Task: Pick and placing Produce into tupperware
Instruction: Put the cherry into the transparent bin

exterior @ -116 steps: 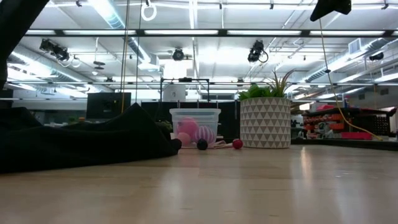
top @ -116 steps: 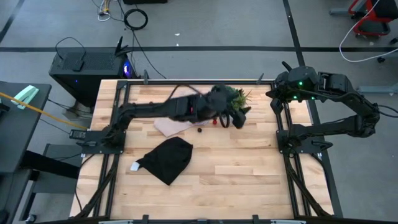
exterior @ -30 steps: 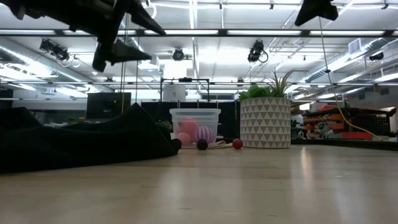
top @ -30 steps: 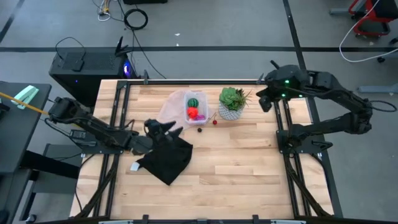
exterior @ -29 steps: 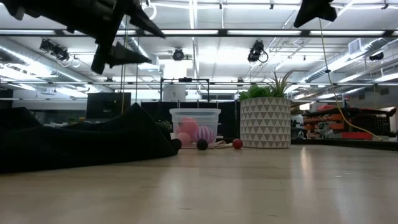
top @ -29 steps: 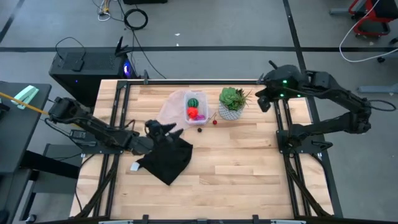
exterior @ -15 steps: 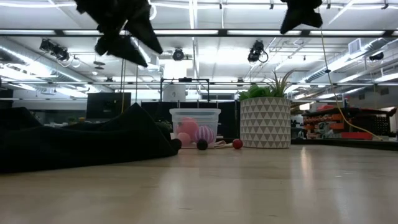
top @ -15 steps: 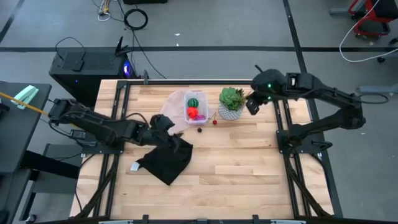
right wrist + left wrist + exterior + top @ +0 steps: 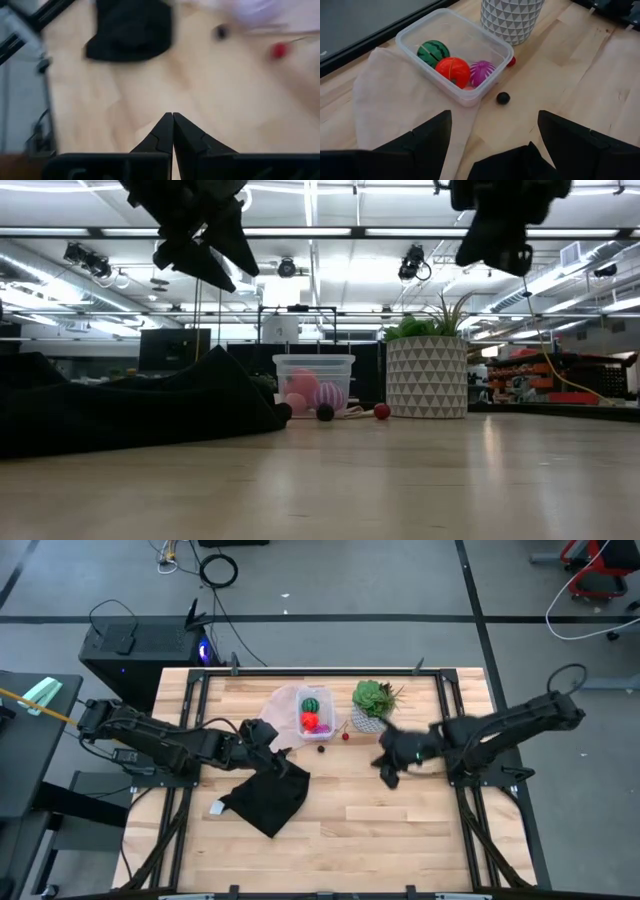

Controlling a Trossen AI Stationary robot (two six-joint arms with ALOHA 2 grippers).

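Two bits are left out on the table (image 9: pixel 400 810): a dark ball (image 9: pixel 503 98) and a red bit (image 9: pixel 345 736), both just beside the tub (image 9: pixel 451 55), which holds four pieces. The left end effector (image 9: pixel 495 137) hangs wide open and empty near the tub; the right end effector (image 9: pixel 173 131) is pinched shut, empty, over bare table. I'd drop straight onto the dark ball, steering clear of the tub wall. In the high view the tub's long axis runs front to back.
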